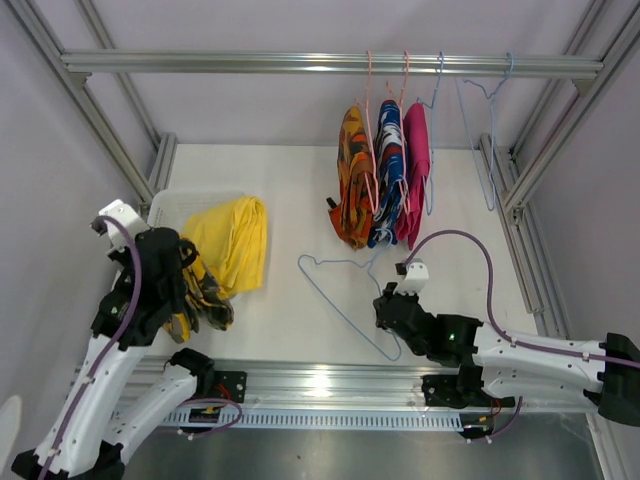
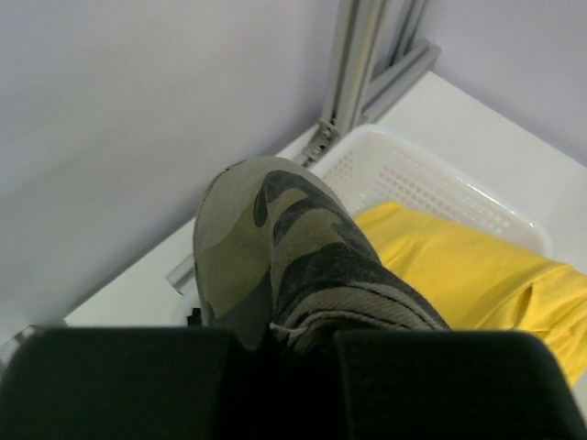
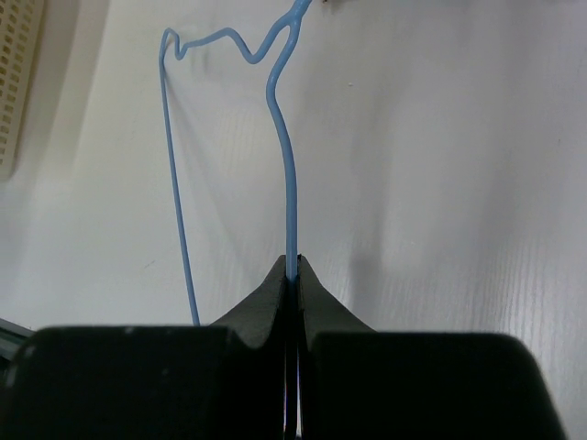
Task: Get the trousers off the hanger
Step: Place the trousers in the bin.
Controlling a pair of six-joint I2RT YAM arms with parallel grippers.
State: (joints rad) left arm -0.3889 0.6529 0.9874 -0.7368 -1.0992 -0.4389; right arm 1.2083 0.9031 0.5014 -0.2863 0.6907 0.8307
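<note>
At left edge of tabletop (image 1: 290, 200): left fingers (image 2: 138, 385) clenched on camouflage trousers (image 2: 275, 247), near white basket (image 2: 413, 174). Grip is plain in the left wrist view; from the top too the cloth hangs from the gripper. Yellow trousers (image 1: 235, 240) draped over basket rim. Right wrist view: right fingers (image 3: 266, 302) pinched on wire of blue hanger (image 3: 289, 183), held at a slant above tabletop. Top view alone shows orange trousers (image 1: 353, 180), blue-red-white trousers (image 1: 388, 170) and magenta trousers (image 1: 415, 170) hanging from rail (image 1: 250, 63).

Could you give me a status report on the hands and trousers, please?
Left hand shut on camouflage trousers beside basket. Right hand shut on bare blue hanger. Three trousers hanging on rail.
</note>
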